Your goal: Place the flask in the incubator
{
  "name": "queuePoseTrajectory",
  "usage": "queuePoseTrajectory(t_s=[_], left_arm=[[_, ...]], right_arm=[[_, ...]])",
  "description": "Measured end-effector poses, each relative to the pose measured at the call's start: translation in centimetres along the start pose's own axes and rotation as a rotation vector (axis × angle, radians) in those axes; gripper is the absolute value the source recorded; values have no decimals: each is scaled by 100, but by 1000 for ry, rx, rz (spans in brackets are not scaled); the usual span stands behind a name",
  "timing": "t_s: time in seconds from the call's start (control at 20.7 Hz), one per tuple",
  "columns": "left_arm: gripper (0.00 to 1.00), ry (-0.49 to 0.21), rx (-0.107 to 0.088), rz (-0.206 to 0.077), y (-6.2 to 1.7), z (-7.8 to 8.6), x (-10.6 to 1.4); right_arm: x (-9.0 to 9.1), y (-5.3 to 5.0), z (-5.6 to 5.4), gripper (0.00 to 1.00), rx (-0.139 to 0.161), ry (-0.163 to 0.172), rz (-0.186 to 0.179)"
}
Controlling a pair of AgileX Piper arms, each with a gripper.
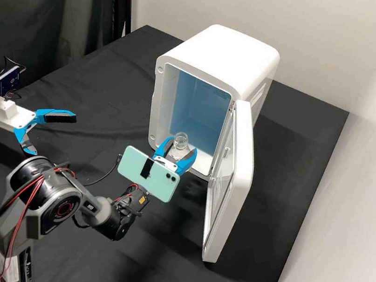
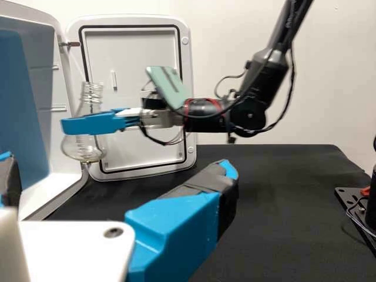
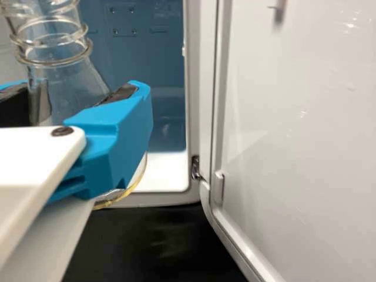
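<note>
High view: the flask (image 1: 180, 140) stands upright, clamped between the right gripper (image 1: 179, 152) fingers, just outside the incubator (image 1: 231, 54) mouth, ahead of the wrist and beside the open door (image 1: 229, 167). The left gripper (image 1: 52, 133) is well apart, spread wide and empty.

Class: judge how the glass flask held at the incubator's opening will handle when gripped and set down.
The flask looks like clear, empty glass, so it is probably light but fragile, and perhaps slippery in the right gripper. Its wide base under a narrow neck suggests it should stand steadily, though it might roll if tipped.
</note>
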Motion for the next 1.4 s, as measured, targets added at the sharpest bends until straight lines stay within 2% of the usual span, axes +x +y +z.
queuePoseTrajectory(t_s=[0.14,0.34,0.53,0.63,0.77,0.97,1.21,1.4], left_arm=[[100,-3,5,7,20,-3,18],[100,-5,5,7,19,2,20],[100,-5,4,6,15,1,21],[100,-4,0,-1,-1,-5,25],[100,-3,-1,-3,-6,-7,27],[100,-3,-1,-3,-6,-7,27],[100,-3,-1,-3,-6,-7,27],[100,-3,-1,-3,-6,-7,27]], right_arm=[[177,-17,-36,0,-16,15,14],[362,-22,-48,0,-29,11,15],[562,-21,-2,0,-26,-23,16],[664,-16,20,0,-37,-40,23],[794,14,24,0,-57,-47,28],[949,38,-31,0,-57,-44,30],[1204,25,-137,0,-92,-21,23],[1418,-28,-159,0,-103,-41,7]])
